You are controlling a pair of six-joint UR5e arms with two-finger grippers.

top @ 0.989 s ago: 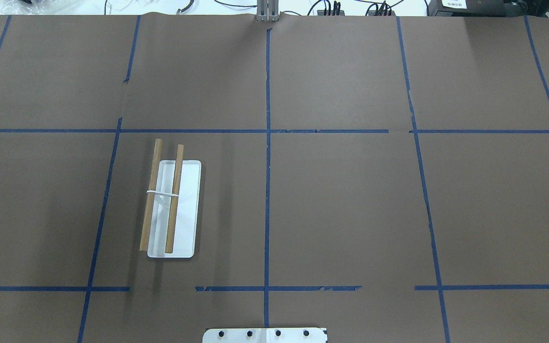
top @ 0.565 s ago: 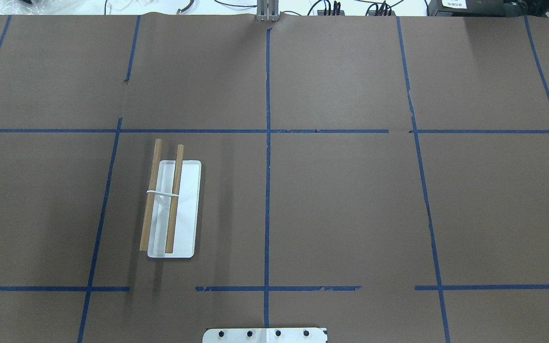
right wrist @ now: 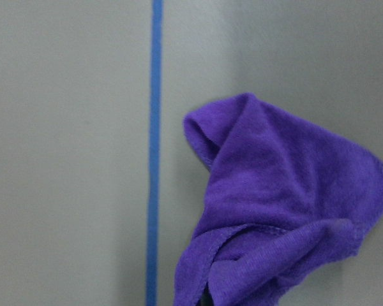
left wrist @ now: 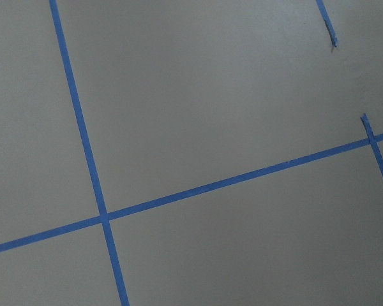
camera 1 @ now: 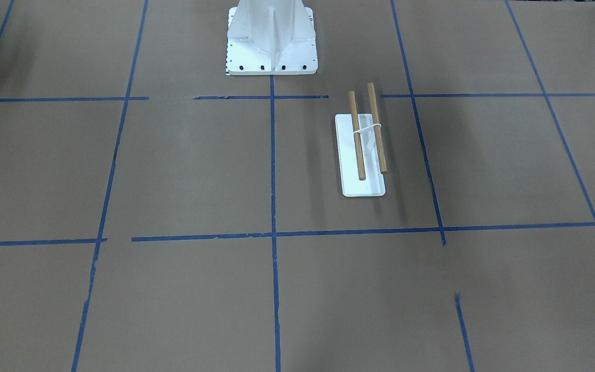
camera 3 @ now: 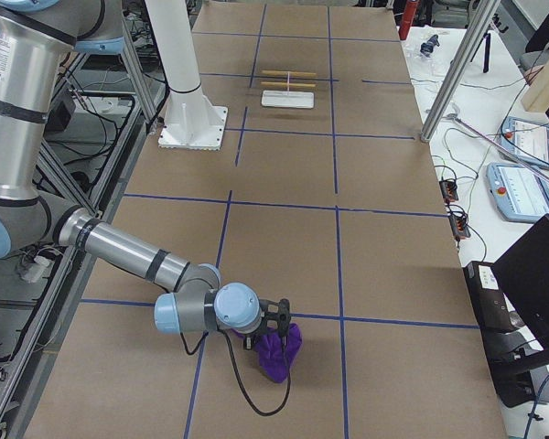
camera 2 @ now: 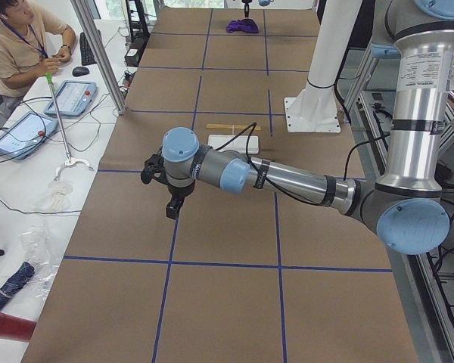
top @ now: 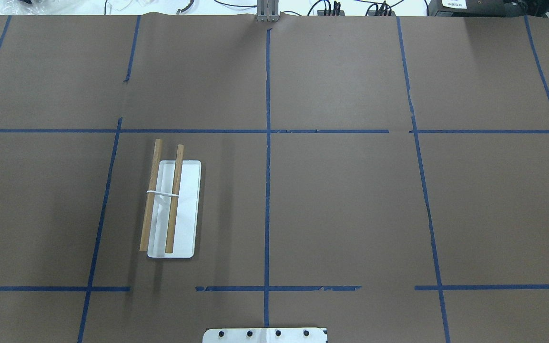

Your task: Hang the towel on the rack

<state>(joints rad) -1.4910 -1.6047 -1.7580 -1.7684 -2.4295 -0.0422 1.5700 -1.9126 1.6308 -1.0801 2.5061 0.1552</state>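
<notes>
The rack [top: 172, 209] stands on the brown table on my left side: a flat white base with two parallel wooden dowels, bare. It also shows in the front view [camera 1: 362, 155] and both side views [camera 2: 233, 140] [camera 3: 287, 91]. The purple towel [camera 3: 279, 352] hangs from my right gripper at the table's far right end and fills the right wrist view [right wrist: 274, 204]. My right gripper [camera 3: 279, 320] sits right at the towel's top; it is shut on the cloth. My left gripper [camera 2: 170, 189] hovers over bare table at the left end; it is open.
The white bolted pedestal [camera 1: 271, 41] stands at the robot's side of the table, middle. Blue tape lines [top: 267, 143] grid the brown surface. An operator [camera 2: 19, 45] sits beyond the table's far side, with pendants [camera 2: 72, 97] and a metal post [camera 2: 98, 53] nearby.
</notes>
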